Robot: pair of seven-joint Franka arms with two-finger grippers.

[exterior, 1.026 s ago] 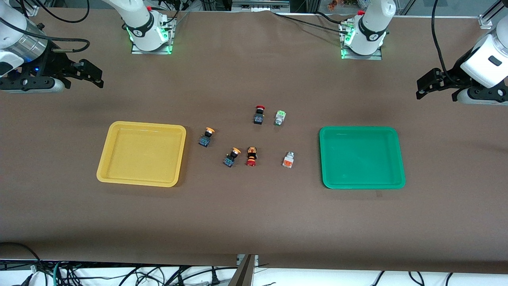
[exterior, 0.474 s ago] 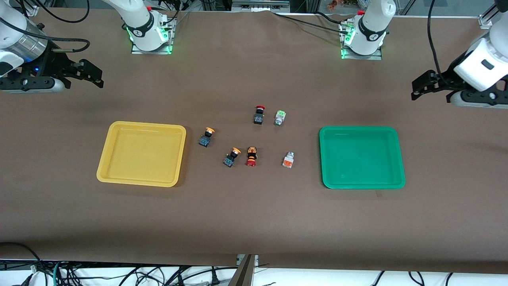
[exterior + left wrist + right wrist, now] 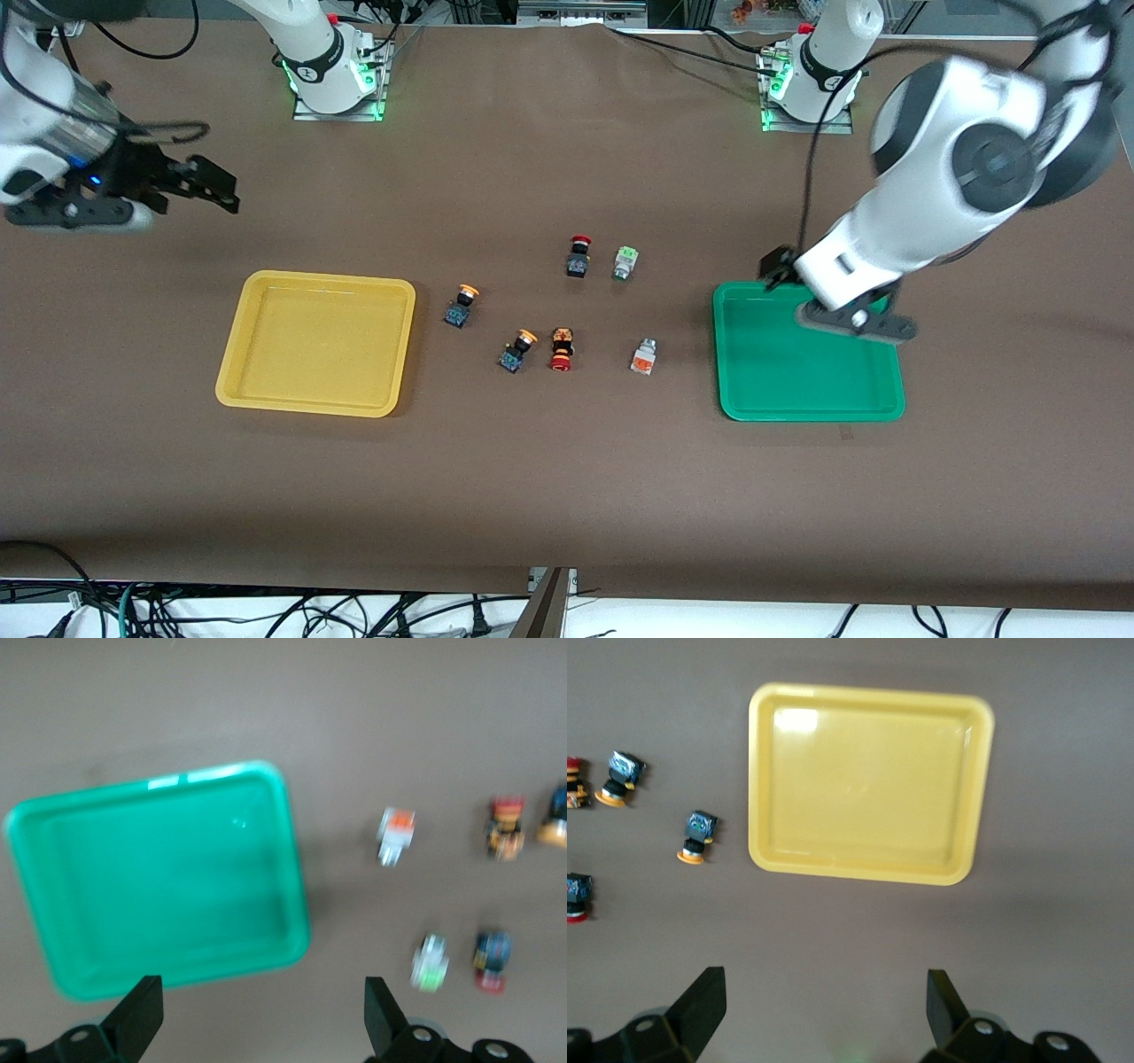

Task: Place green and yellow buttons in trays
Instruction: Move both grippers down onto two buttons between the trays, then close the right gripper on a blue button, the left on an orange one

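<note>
The yellow tray (image 3: 319, 341) and the green tray (image 3: 806, 381) lie empty, with the buttons on the table between them. Two yellow-capped buttons (image 3: 462, 306) (image 3: 518, 350) lie beside the yellow tray. A silver-white button with a green block (image 3: 625, 263) and one with an orange block (image 3: 644, 356) lie toward the green tray. My left gripper (image 3: 780, 270) hangs open over the green tray's corner (image 3: 159, 877); its wrist view shows it empty (image 3: 261, 1014). My right gripper (image 3: 221, 190) is open and empty (image 3: 824, 1001) over bare table by the yellow tray (image 3: 868, 870).
A red-capped black button (image 3: 578, 256) lies beside the green-block one. A red-capped button with an orange body (image 3: 561, 348) lies beside a yellow-capped one. Both arm bases stand along the table edge farthest from the camera. Cables hang below the nearest edge.
My left arm has swung in from the table's end to over the green tray. My right gripper has shifted slightly toward the yellow tray. The buttons and trays have not moved.
</note>
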